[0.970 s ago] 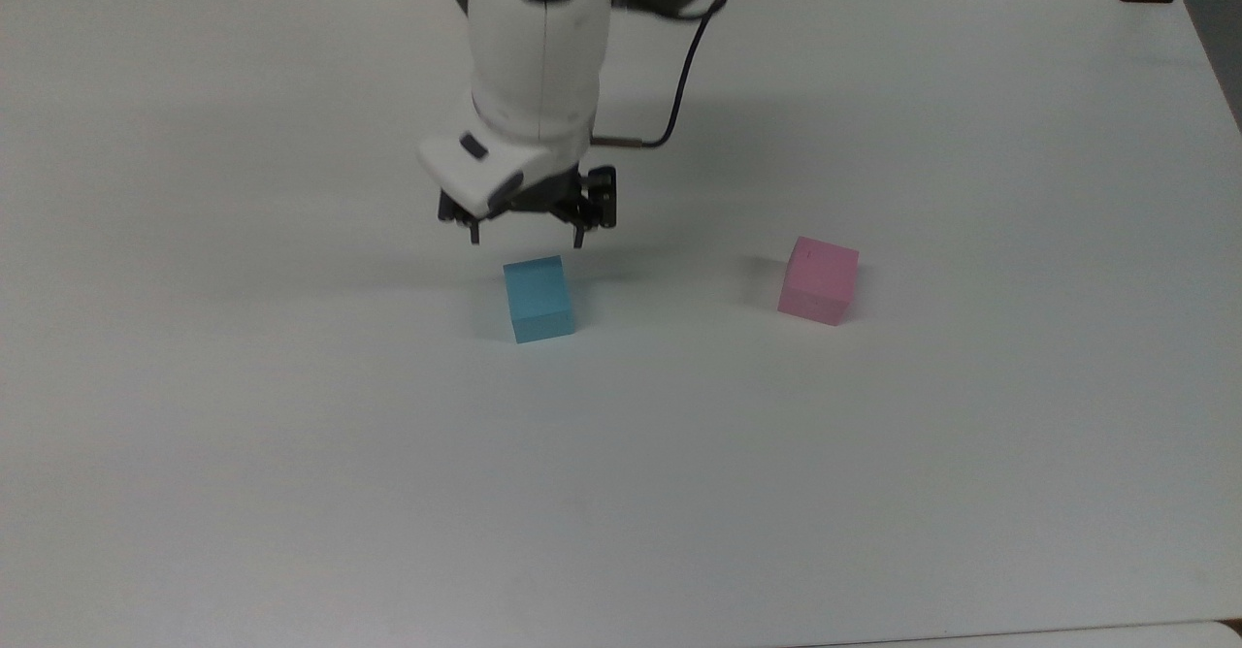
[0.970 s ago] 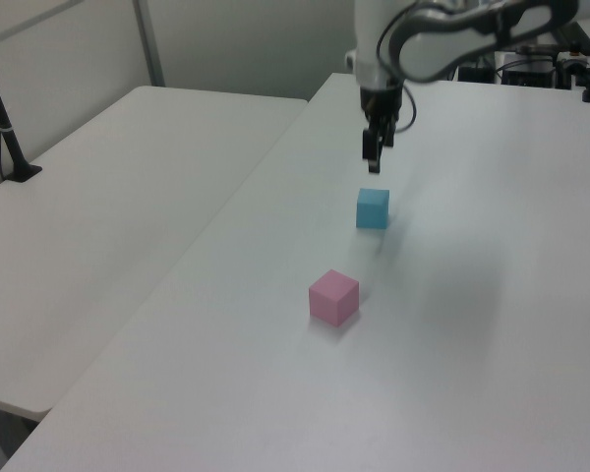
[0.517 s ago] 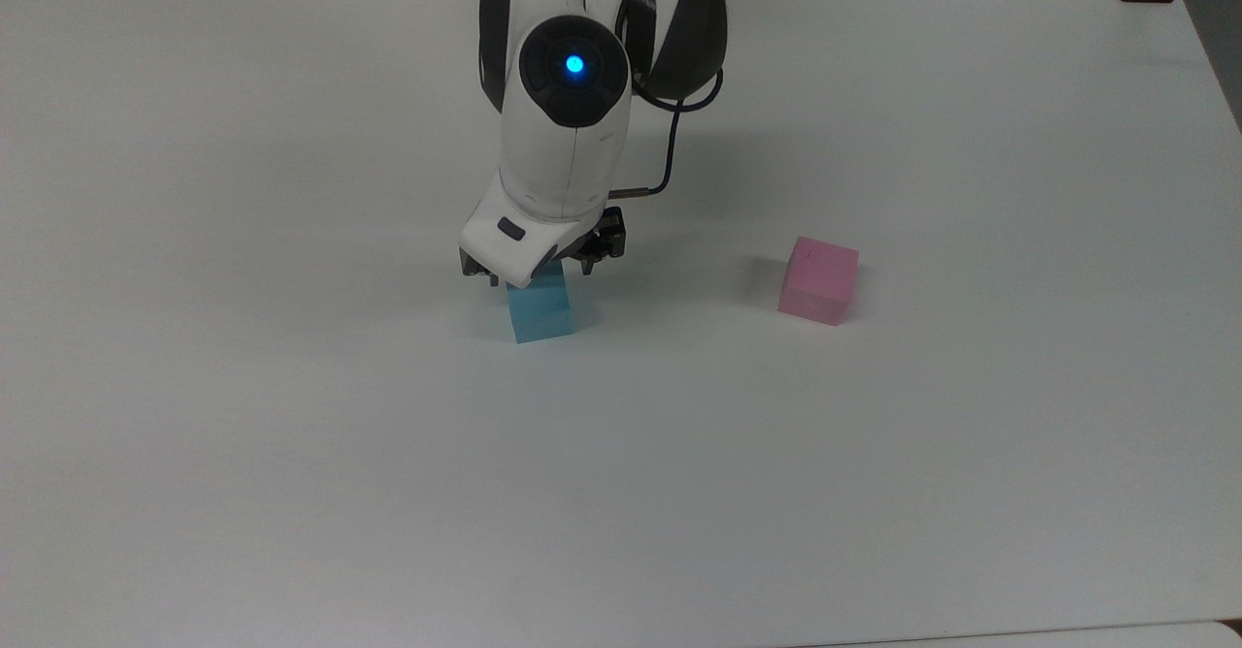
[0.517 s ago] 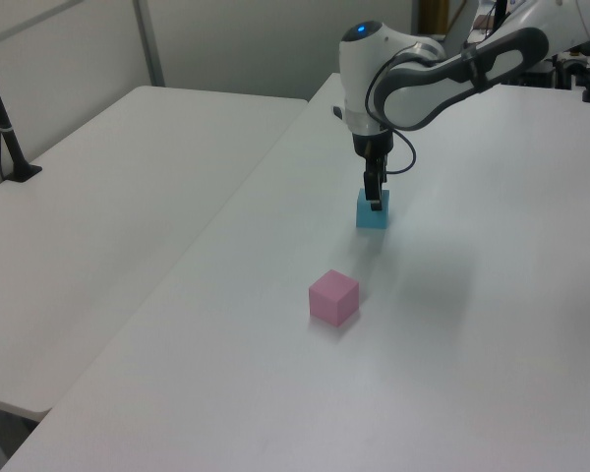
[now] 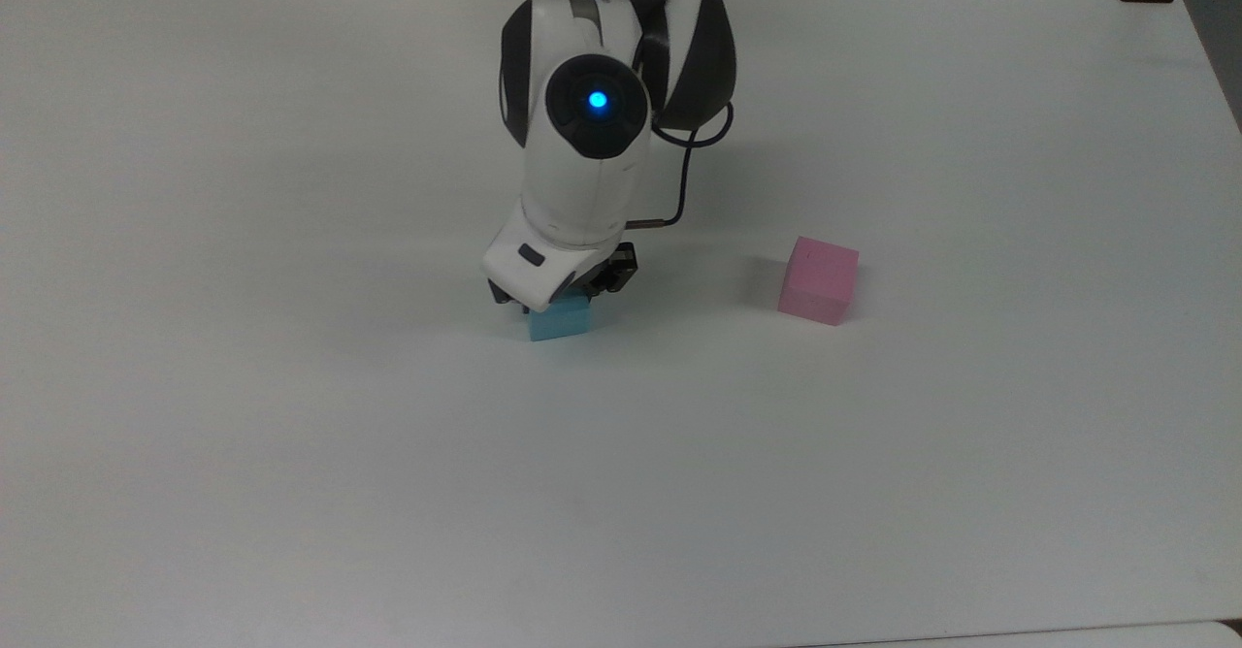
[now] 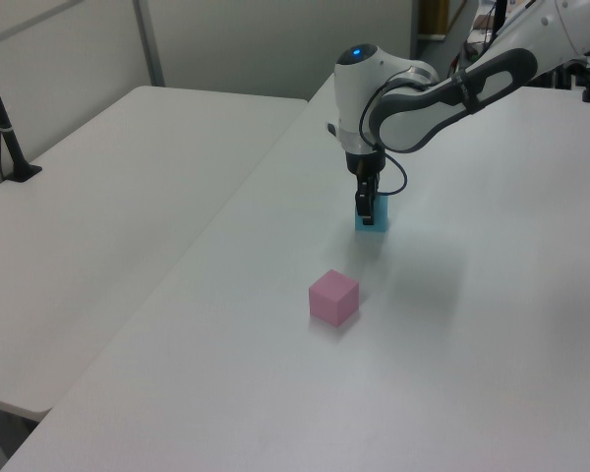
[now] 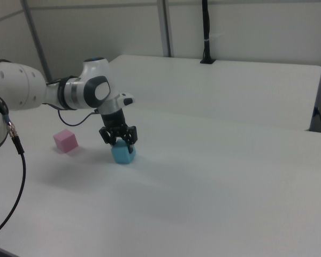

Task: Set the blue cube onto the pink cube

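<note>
We had our claw (image 7: 118, 140) down over the blue cube (image 5: 561, 319), fingers part-shut astride it, closing on its sides. The blue cube sat mid-desk (image 5: 291, 435); the pink cube (image 5: 818, 279) lay well apart from it. Grasp, lift and stacking all remained.

White table (image 5: 291, 483); black post (image 6: 5, 128)

My arm (image 5: 582, 173) wears a glossy white plastic shell with dark smooth joint covers. The blue cube (image 5: 561, 320) and the pink cube (image 5: 818, 280) both look matt, plain-faced. The table (image 5: 291, 435) beneath is smooth, matt white.
</note>
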